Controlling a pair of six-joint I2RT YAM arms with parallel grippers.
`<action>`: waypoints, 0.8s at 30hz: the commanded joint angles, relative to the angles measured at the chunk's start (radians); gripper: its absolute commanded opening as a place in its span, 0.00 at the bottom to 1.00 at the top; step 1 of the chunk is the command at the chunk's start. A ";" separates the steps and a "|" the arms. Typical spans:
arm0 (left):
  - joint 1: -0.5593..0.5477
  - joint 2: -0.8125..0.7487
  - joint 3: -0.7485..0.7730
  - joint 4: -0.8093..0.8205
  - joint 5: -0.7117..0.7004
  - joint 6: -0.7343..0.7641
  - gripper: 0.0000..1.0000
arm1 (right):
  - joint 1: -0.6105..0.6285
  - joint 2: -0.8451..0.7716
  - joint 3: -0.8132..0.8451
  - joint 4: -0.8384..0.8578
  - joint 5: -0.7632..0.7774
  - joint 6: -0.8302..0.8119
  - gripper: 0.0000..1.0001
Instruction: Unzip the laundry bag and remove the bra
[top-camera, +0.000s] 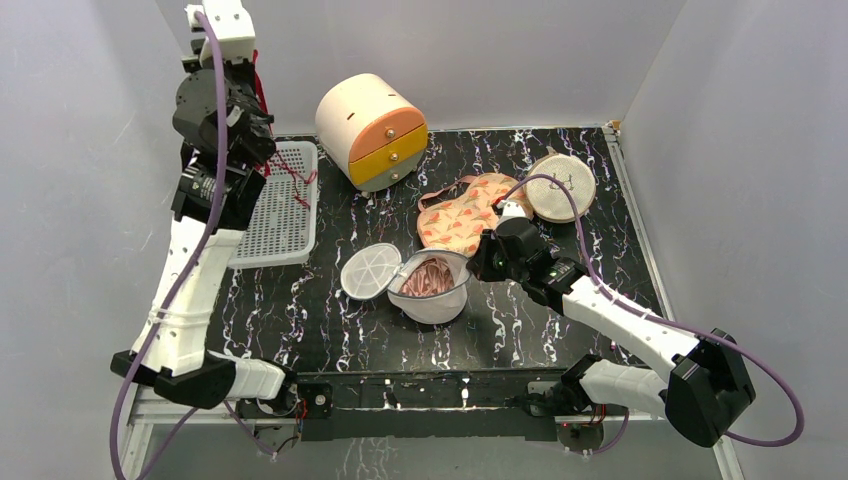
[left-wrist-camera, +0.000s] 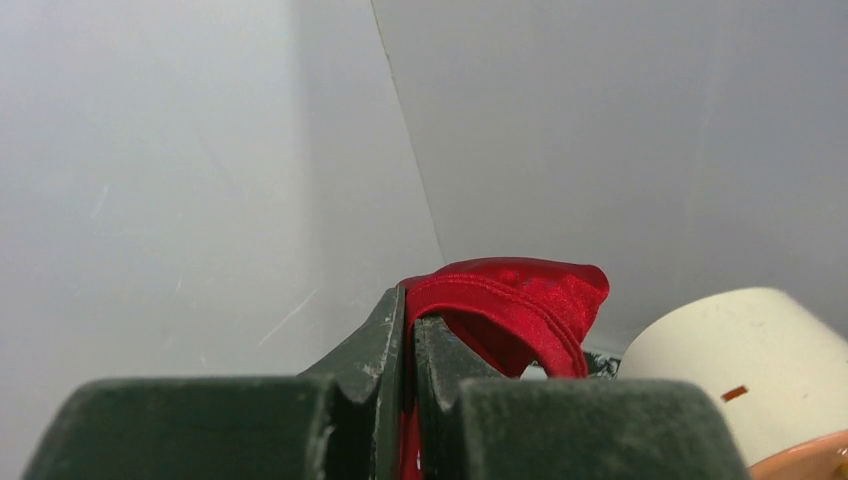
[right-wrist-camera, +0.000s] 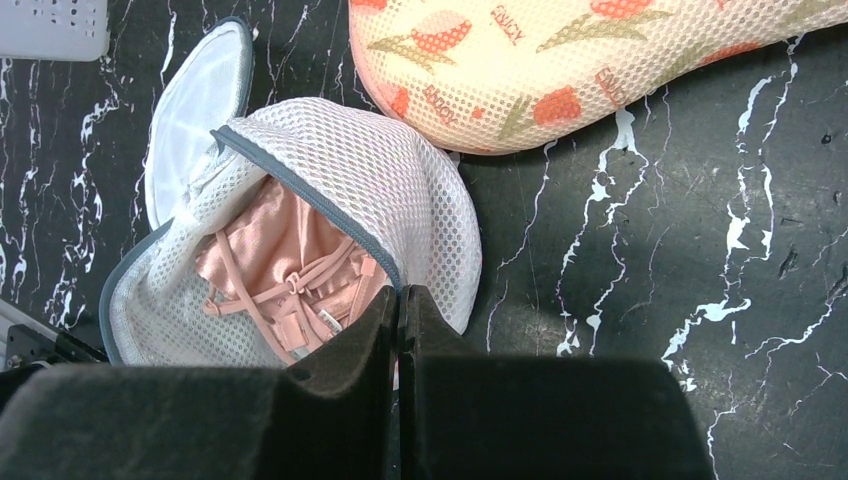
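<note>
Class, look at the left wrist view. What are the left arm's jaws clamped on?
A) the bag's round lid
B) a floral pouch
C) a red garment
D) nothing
C: the left gripper is shut on a red garment, whose fabric bulges out past its closed jaws in front of the grey wall.

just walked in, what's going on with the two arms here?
The left tool is shut on a red satin garment, held high over the white perforated basket, with red straps dangling onto it. The white mesh laundry bag lies unzipped mid-table, its round lid flopped open and a pink strappy garment inside. The right tool is shut at the bag's rim; whether it pinches the mesh is unclear.
</note>
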 joint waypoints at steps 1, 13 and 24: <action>0.011 -0.053 -0.154 0.066 -0.058 0.028 0.00 | 0.000 -0.008 0.048 0.037 -0.002 -0.015 0.00; 0.308 -0.045 -0.366 -0.123 0.168 -0.390 0.00 | -0.001 -0.041 0.024 0.035 -0.010 -0.024 0.00; 0.667 0.071 -0.473 -0.161 0.834 -0.792 0.00 | -0.002 -0.047 0.032 0.039 -0.035 -0.029 0.00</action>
